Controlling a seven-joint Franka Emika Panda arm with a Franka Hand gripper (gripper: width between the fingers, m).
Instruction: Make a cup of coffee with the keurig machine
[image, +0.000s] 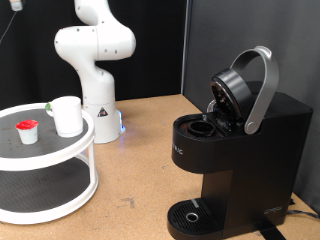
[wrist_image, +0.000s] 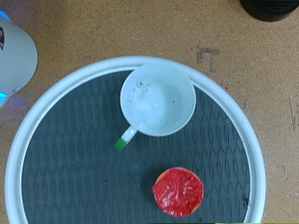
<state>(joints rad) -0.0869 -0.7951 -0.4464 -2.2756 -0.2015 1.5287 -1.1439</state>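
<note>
Looking for the claw turns up almost nothing: no fingers in the wrist view, and the exterior view shows only the arm's white base (image: 92, 55) & lower links, plus a tip of the claw at the top left edge, so can't tell if the claw is open, shut, or holding anything. Wrist cam looks straight down on a round white shelf (wrist_image: 33, 117) w/ dark ribbed mat. On that mat sits the cup (wrist_image: 157, 98), mouth up, its small handle w/ a green tip pointing off to one side. Near it but apart lies a small pod w/ red foil top (wrist_image: 178, 191). In the exterior view this two-tier shelf is at the left, cup (image: 67, 115) & pod (image: 27, 131) on the upper tier. The keurig machine (image: 240, 160) stands at the exterior view's right, well apart from the shelf, lid raised, grey handle (image: 262, 88) up, pod chamber exposed, drip tray (image: 190, 214) at its foot on the brown table (image: 135, 175).
</note>
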